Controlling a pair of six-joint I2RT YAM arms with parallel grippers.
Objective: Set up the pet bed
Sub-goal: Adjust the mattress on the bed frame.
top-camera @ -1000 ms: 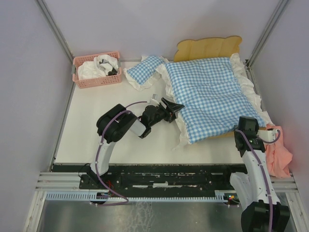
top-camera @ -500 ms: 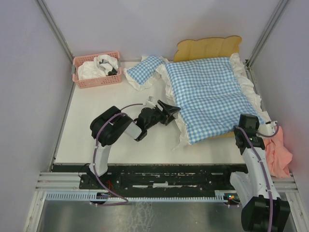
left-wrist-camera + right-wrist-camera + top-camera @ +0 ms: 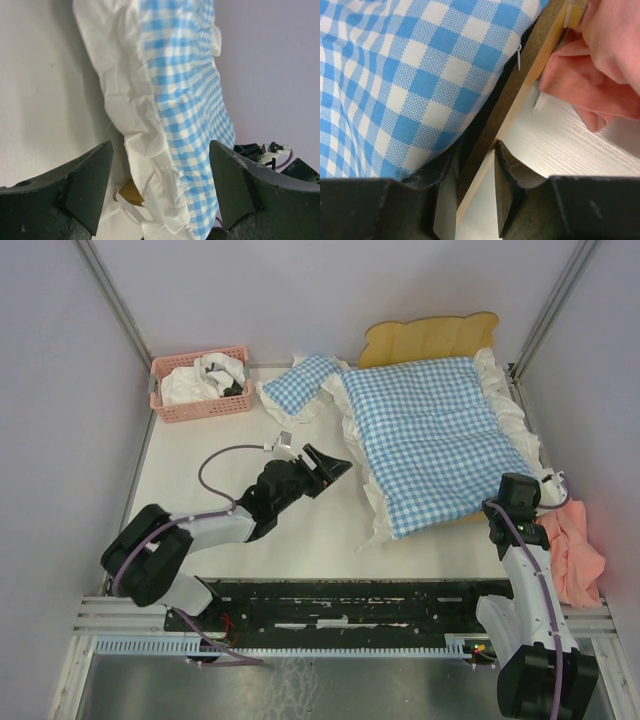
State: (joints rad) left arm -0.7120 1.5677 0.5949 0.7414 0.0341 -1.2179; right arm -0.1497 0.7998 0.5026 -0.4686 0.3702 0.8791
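The pet bed (image 3: 430, 337) stands at the back right, its wavy light-wood headboard showing. A blue-white gingham cushion (image 3: 440, 440) with white ruffles covers the rest of it. My right gripper (image 3: 522, 488) is at the bed's near right corner. In the right wrist view my right gripper (image 3: 475, 195) is shut on the bed's wooden side rail (image 3: 520, 95), one finger on each side. My left gripper (image 3: 335, 465) hangs open just left of the cushion's ruffle, touching nothing. In the left wrist view my left gripper (image 3: 160, 185) frames the ruffled cushion (image 3: 190, 100) and a wood corner (image 3: 131, 192).
A pink basket (image 3: 200, 383) holding white cloth sits at the back left. A small gingham pillow (image 3: 298, 388) lies beside the cushion. A pink cloth (image 3: 575, 550) is bunched against the bed's right rail, and it appears as the pink cloth (image 3: 600, 65) beside the rail.
My left arm has drawn back to the left, away from the cushion's edge, still open. My right gripper has narrowed onto the side rail.
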